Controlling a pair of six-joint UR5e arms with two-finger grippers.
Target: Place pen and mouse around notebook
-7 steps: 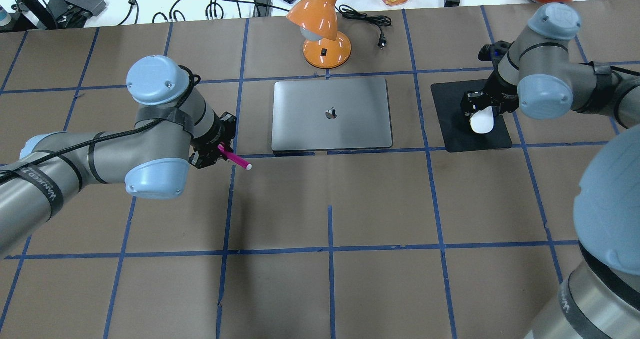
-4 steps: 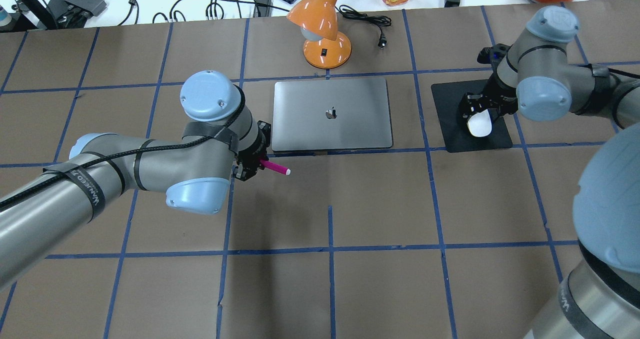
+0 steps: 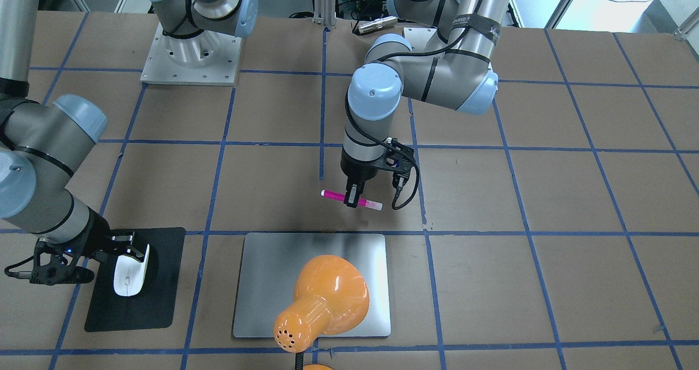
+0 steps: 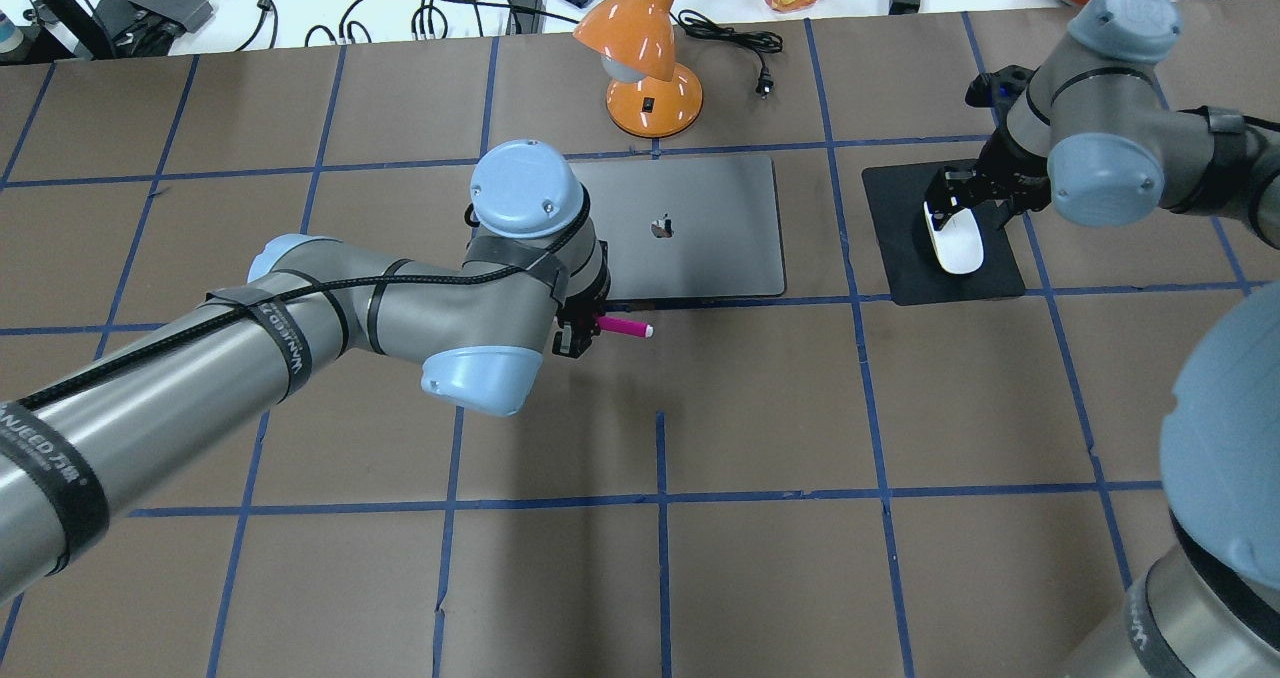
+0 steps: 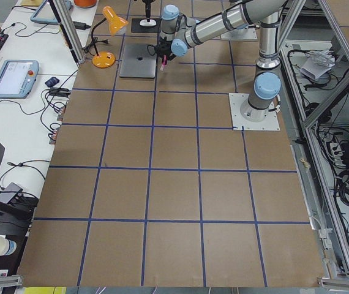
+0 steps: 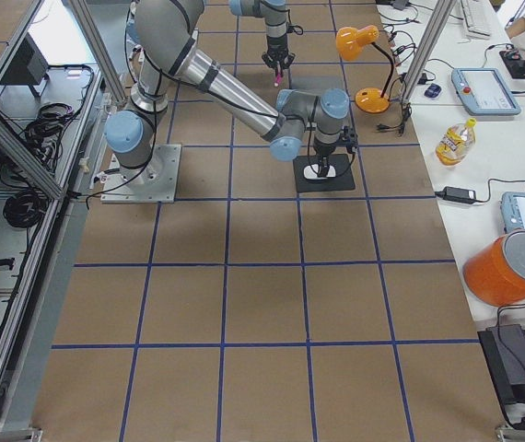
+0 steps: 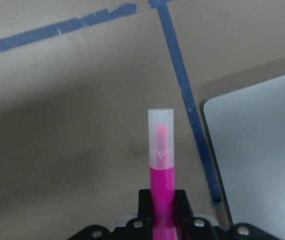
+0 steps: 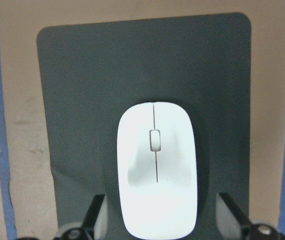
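My L end effector (image 3: 352,201): clenched on pen (image 3: 333,195) mid-shaft, beside notebook (image 4: 700,228) edge nearest me.
My R end effector (image 4: 965,208): fingers spread, straddling mouse (image 8: 156,165) w/o contact; mouse on black mat (image 8: 82,75).

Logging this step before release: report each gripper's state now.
Left gripper: shut on the pen.
Right gripper: open, fingers either side of the mouse, not touching it.

Pen (image 4: 625,327) before notebook (image 4: 700,248) — mouse (image 4: 957,245) on mat (image 4: 900,263), rightward.
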